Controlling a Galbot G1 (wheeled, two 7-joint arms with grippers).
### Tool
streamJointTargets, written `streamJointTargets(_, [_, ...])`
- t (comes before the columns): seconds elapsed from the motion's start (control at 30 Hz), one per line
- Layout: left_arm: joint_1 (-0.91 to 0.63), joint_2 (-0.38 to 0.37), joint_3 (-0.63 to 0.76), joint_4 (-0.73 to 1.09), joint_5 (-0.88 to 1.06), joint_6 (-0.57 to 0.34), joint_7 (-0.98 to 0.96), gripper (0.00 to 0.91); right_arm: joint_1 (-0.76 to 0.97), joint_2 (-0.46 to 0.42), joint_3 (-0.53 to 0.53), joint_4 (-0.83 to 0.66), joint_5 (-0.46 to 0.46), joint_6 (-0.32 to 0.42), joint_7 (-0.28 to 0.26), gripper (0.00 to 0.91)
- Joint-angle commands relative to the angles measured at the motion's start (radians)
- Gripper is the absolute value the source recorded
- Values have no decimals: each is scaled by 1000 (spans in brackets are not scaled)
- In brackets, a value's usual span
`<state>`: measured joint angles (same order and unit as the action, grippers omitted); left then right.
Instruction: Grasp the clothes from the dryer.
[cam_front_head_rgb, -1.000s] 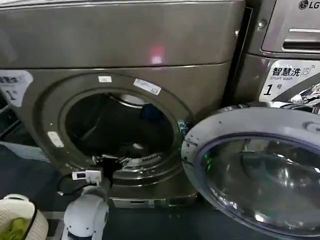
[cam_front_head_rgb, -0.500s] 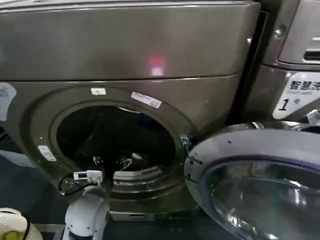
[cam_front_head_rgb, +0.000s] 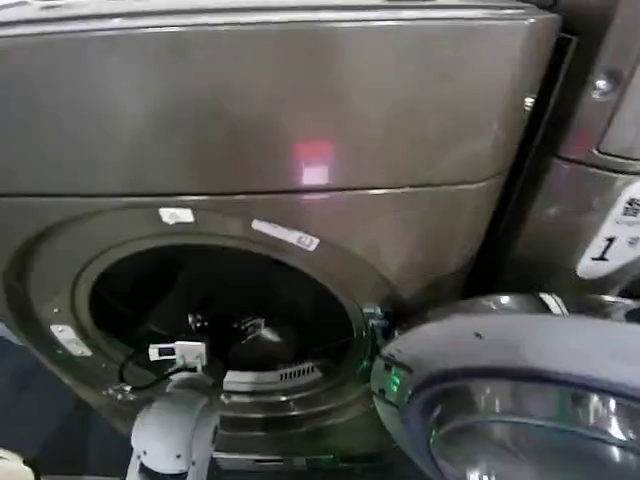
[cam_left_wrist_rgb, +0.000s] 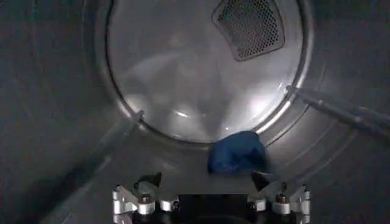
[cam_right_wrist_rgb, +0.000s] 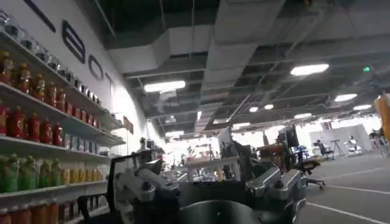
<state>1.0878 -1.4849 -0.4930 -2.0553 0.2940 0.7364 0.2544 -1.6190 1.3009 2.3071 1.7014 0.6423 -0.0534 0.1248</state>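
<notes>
- Dryer fills the scene ahead, its round door swung open at the near right, a pink-red light glowing above the porthole.
- Left gripper reaches into the steel drum — fingers spread, holding nothing.
- Blue cloth lies crumpled on the drum floor, just beyond the fingertips, near the back wall.
- Right gripper is away from the machine, facing a room with stocked shelves — its fingers stand apart.

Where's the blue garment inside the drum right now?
In the left wrist view, the blue garment lies on the drum floor by the back wall, just ahead of the open left gripper.
</notes>
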Motion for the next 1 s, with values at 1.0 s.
streamJointTargets(1.0, [-539, 68, 119, 460, 1027, -1050, 1095, 907, 4, -2, -11, -28, -7, 17, -8, 907])
